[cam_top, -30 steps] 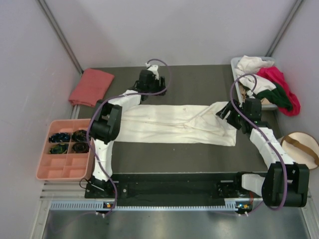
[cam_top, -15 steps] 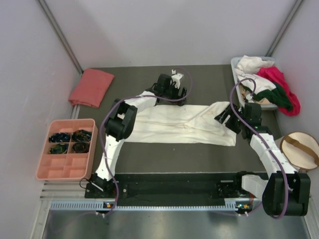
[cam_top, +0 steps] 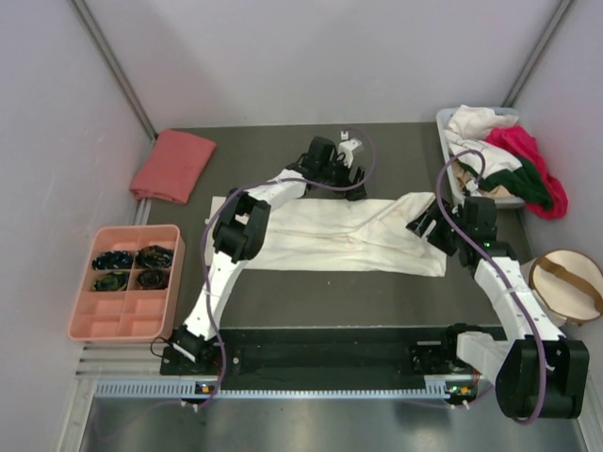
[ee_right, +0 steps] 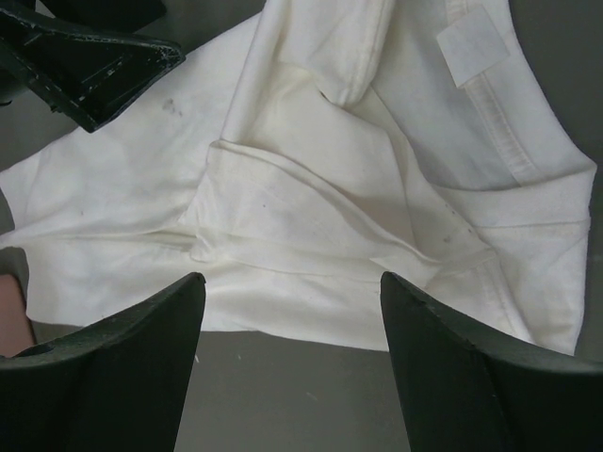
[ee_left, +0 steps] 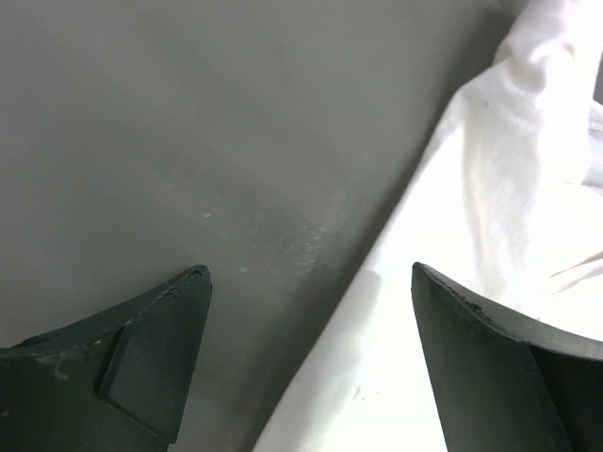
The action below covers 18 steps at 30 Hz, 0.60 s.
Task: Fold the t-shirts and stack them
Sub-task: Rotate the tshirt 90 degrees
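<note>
Cream-white t-shirt (cam_top: 330, 234) lies mid-table (cam_top: 396, 151) as a long left-to-right band. The sides look turned in lengthwise, but it has no crosswise fold and is rumpled at the right end. Salmon-pink shirt (cam_top: 172, 164) sits folded at the far-left corner, so I'd call that one done and the likely base of the stack. Unfolded pile (cam_top: 504, 160) of white, magenta and dark green shirts hangs over the bin (cam_top: 443, 118) at far right, untouched. My read: one finished, one partway through, the rest pending, nothing stacked yet. Left arm stretches from its near-left base across the shirt's left part, elbow up. Left gripper (cam_top: 350, 179) is at the shirt's far edge near the middle. In the wrist view its fingers are spread wide astride that edge with nothing between them (ee_left: 311, 282). One finger is over bare table, the other over cloth, and I can't tell whether they touch down. Right arm runs from the near-right base toward the far side, wrist angled left. Right gripper (cam_top: 426, 219) is over the shirt's right end. Its jaws are also released and empty (ee_right: 292, 282), above creased folds, with the collar and label just beyond.
</note>
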{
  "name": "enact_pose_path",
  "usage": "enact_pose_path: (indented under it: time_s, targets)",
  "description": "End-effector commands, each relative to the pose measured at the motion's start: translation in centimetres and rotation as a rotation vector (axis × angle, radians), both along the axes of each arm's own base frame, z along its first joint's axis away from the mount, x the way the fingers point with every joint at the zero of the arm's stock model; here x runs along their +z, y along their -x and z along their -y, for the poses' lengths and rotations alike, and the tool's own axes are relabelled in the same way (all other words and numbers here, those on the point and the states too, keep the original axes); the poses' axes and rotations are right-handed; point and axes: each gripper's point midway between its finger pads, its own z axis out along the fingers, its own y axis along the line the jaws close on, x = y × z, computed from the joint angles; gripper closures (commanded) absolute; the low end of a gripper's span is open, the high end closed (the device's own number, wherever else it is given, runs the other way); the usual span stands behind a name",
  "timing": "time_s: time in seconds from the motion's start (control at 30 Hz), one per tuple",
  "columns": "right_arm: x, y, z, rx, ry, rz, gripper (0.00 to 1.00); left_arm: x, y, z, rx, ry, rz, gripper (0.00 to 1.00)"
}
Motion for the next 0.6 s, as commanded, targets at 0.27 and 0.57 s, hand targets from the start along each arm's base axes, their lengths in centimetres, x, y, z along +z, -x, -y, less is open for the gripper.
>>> enact_pose_path:
  time_s: [0.27, 0.57]
  targets:
    - [0.6, 0.1, -0.4, 0.022, 0.001, 0.035, 0.25, -3.7, 4.2, 2.1, -0.107, -0.180, 0.023, 0.10]
    - [0.5, 0.5, -0.4, 0.021, 0.001, 0.030, 0.25, -5.6, 4.5, 1.4, -0.086, -0.239, 0.003, 0.44]
